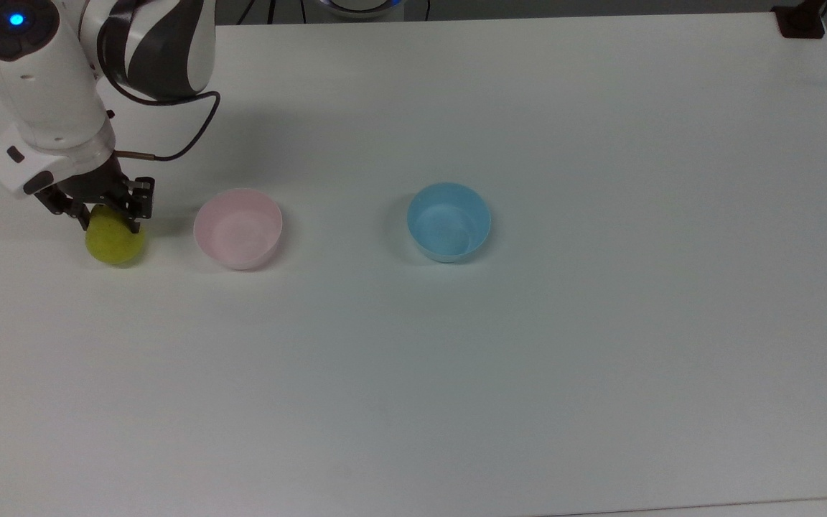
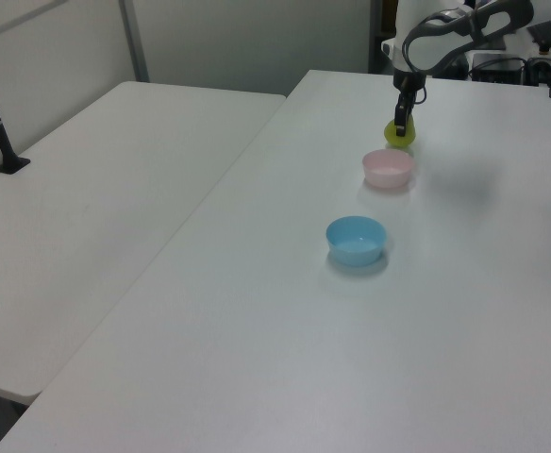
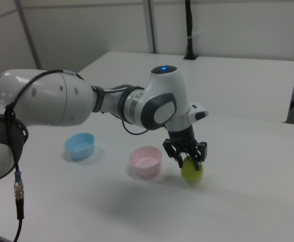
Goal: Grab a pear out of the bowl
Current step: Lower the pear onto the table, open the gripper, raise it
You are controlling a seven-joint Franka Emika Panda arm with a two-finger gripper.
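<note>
The yellow-green pear (image 1: 116, 245) (image 3: 192, 172) (image 2: 399, 139) is outside the bowl, low over the white table (image 1: 456, 373) at the top view's left. I cannot tell whether it touches the surface. My gripper (image 1: 108, 224) (image 3: 189, 160) (image 2: 400, 126) points down from above and is shut on the pear's upper part, a black finger on either side. The pale pink bowl (image 1: 237, 230) (image 3: 145, 161) (image 2: 388, 168) stands empty just to the pear's right in the top view.
A light blue bowl (image 1: 449, 221) (image 3: 80, 145) (image 2: 356, 240) stands empty further along the top view's right. A second white table (image 2: 96, 217) lies at the left view's left. A black clamp post (image 1: 800, 20) stands at the table's far right corner.
</note>
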